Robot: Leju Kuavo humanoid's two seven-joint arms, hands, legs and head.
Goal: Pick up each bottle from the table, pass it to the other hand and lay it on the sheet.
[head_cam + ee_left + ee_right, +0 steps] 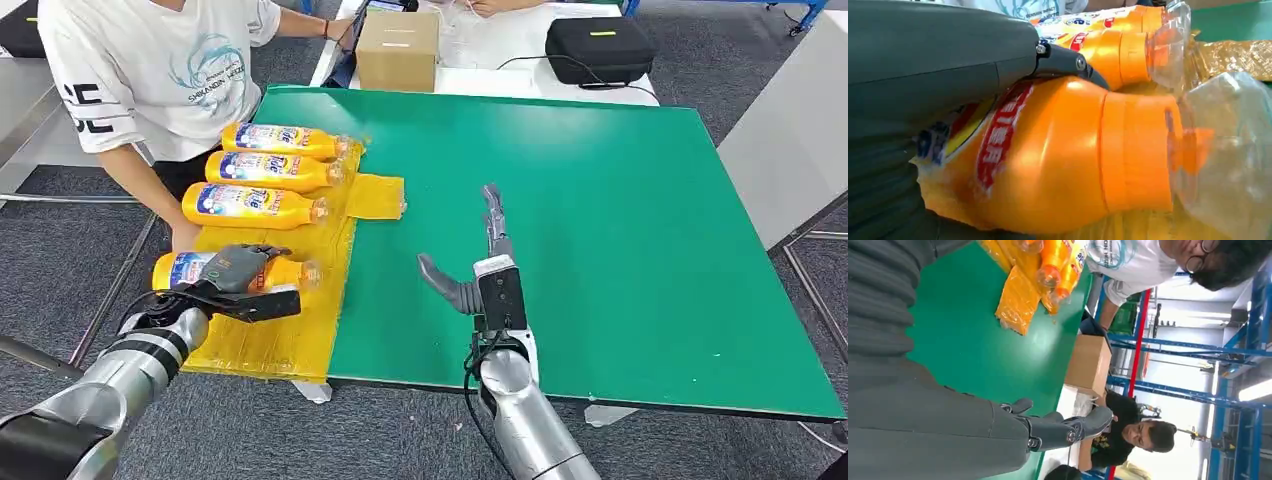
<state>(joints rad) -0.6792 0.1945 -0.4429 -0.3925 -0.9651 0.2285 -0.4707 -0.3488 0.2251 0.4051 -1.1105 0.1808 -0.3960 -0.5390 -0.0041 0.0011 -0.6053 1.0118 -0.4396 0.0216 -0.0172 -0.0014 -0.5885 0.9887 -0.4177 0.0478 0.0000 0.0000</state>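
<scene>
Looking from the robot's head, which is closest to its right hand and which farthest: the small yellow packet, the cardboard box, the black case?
1. Small yellow packet, left of the right hand on the green table.
2. Cardboard box, beyond the table's far edge.
3. Black case, far right; close to the box's distance.

Head view: from high on the robot, looking forward and down over the flat green table mat (600, 230); the crinkled yellow plastic sheet (290, 340) lies along that mat's left edge.
Left wrist view: very near, just behind the left hand (923, 85), facing along the orange plastic bottle with a clear cap (1073, 160) on the yellow sheet.
Right wrist view: turned on its side, above the green mat behind the right hand (948, 410), looking across to the brown cardboard box (1090, 362) beyond the mat's far edge.
Shared: the head and right wrist views both take in the mat, sheet and box; the left wrist and head views share the bottle.
</scene>
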